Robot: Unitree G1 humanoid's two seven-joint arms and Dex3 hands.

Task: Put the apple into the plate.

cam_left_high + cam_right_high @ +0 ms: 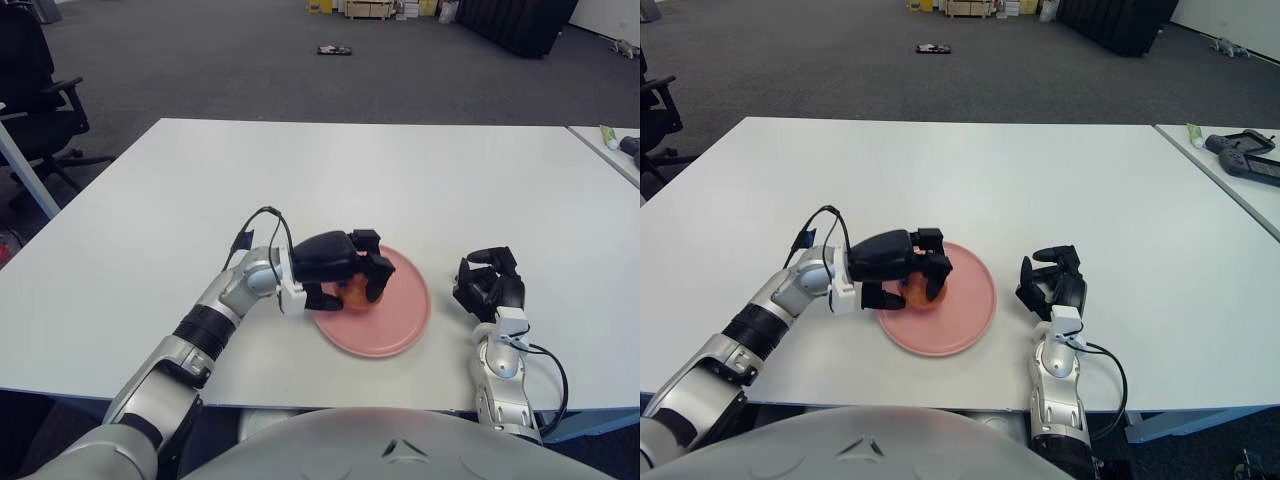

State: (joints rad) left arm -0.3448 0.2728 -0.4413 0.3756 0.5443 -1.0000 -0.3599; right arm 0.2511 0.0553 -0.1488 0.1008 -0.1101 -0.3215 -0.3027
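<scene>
Nearest you, the right hand (490,287) shows beside the plate's right edge, fingers curled on nothing, idle. Just beyond and to its left, your left hand (340,270) reaches over the pink plate (405,318) from the left side, fingers wrapped down around the apple (354,291). The apple sits directly beneath the palm, low over the plate's left half; whether it touches the surface you cannot tell. Judging from this, release means opening the fingers and lifting away leftward. Beyond lies the white table (400,170).
</scene>
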